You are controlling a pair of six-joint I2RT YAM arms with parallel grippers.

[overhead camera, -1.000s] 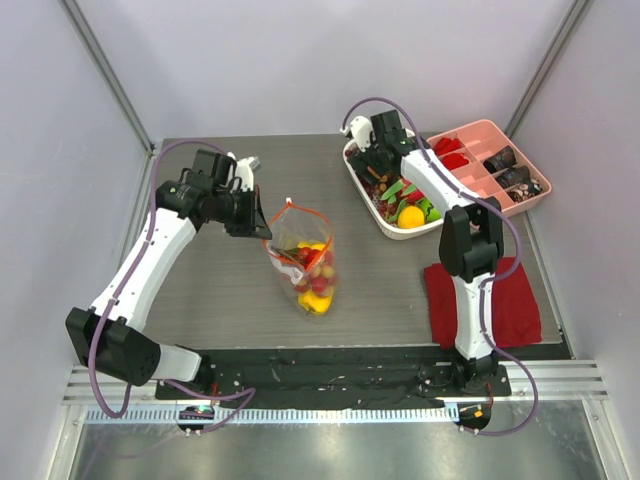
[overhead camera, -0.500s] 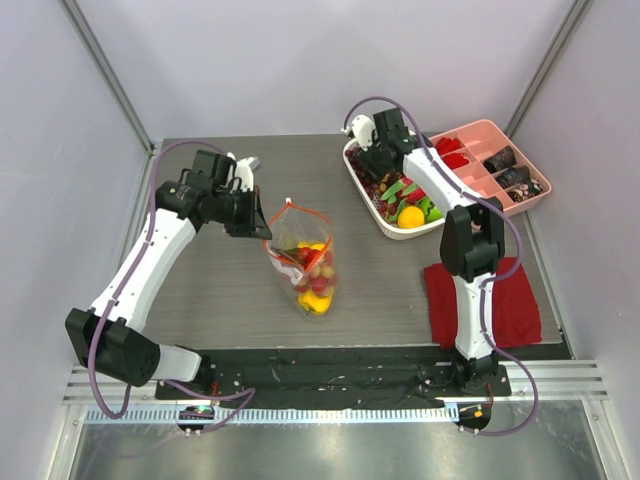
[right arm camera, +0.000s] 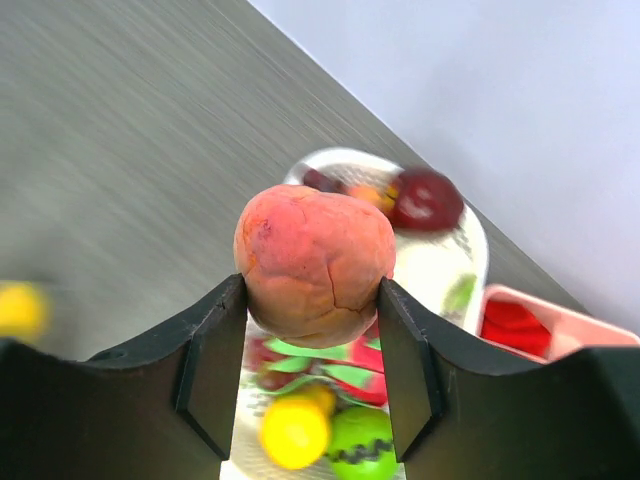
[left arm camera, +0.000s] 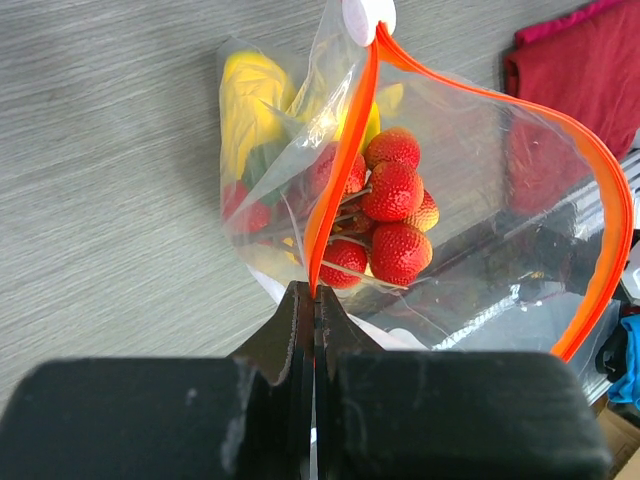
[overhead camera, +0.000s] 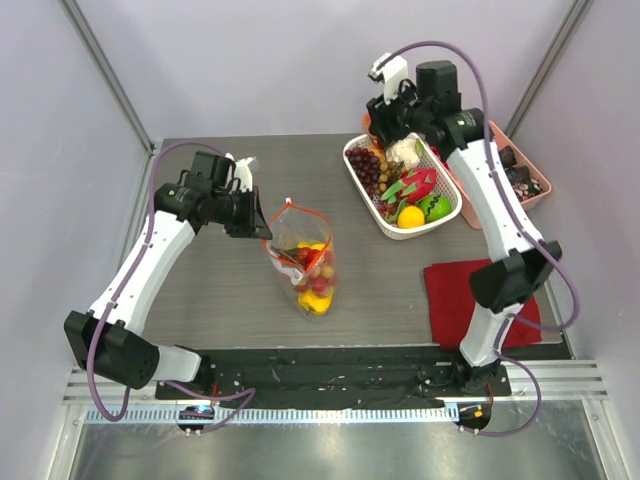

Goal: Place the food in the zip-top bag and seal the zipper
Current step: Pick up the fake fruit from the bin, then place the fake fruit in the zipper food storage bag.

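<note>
The clear zip-top bag (overhead camera: 305, 262) stands on the table with strawberries (left arm camera: 395, 215) and a yellow piece (left arm camera: 250, 100) inside. Its orange-red zipper (left arm camera: 345, 160) gapes open, with the white tip (left arm camera: 367, 15) at the far end. My left gripper (overhead camera: 258, 226) is shut on the near end of the zipper strip, seen up close in the left wrist view (left arm camera: 315, 295). My right gripper (overhead camera: 387, 112) is raised above the white basket and shut on an orange-pink peach (right arm camera: 315, 265), which sits between the two fingers (right arm camera: 405, 350).
The white perforated basket (overhead camera: 405, 235) at the back right holds grapes, a yellow fruit, a green piece and other food. A pink compartment tray (overhead camera: 522, 180) lies to the right of it, partly hidden by the right arm. A red cloth (overhead camera: 455, 295) lies at the front right.
My right arm has lifted up out of the basket with the peach in its fingers. The left arm and the bag have not moved.
</note>
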